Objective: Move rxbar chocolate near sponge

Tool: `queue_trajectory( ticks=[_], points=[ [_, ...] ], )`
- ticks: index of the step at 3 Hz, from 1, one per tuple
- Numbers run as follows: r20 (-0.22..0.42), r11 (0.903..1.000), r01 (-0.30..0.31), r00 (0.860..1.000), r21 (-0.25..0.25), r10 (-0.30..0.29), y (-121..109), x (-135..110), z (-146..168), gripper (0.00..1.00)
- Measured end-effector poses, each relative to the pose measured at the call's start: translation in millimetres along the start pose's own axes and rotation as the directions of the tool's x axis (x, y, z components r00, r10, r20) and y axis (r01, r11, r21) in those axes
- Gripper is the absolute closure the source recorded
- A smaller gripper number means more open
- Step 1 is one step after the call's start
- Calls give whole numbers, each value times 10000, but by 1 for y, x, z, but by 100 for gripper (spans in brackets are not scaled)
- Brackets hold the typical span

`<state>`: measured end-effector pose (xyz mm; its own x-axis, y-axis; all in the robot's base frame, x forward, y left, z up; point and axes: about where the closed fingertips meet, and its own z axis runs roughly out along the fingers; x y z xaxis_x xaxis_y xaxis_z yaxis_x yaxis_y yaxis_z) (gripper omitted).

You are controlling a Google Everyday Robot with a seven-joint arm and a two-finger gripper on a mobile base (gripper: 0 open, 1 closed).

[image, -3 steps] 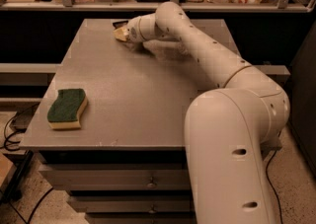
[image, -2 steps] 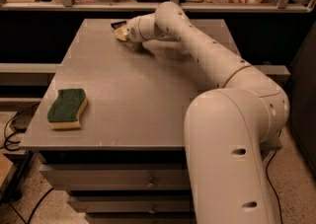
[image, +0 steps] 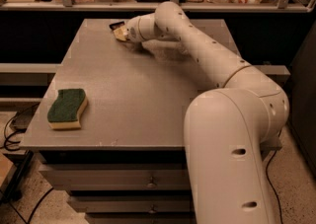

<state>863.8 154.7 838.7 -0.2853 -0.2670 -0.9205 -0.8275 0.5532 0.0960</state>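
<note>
Green-topped sponge (image: 67, 108) lies at the near left corner of the grey tabletop (image: 148, 99), about 7 o'clock. Well apart from it, at 11 o'clock by the far edge, the gripper (image: 121, 31) is down low, right at the black chocolate bar (image: 116, 23), which shows just beyond its tip. Whether it has hold of the bar I cannot tell. The carry, I judge, must run back toward 7 o'clock.
</note>
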Motion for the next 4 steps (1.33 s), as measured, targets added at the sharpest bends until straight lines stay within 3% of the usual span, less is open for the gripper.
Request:
queue_trajectory(
  ticks=[3,4],
  points=[
    [2,10000,4,10000,-1,-4,0,0,0,100],
    [2,10000,3,10000,-3,-3,0,0,0,86]
  ],
)
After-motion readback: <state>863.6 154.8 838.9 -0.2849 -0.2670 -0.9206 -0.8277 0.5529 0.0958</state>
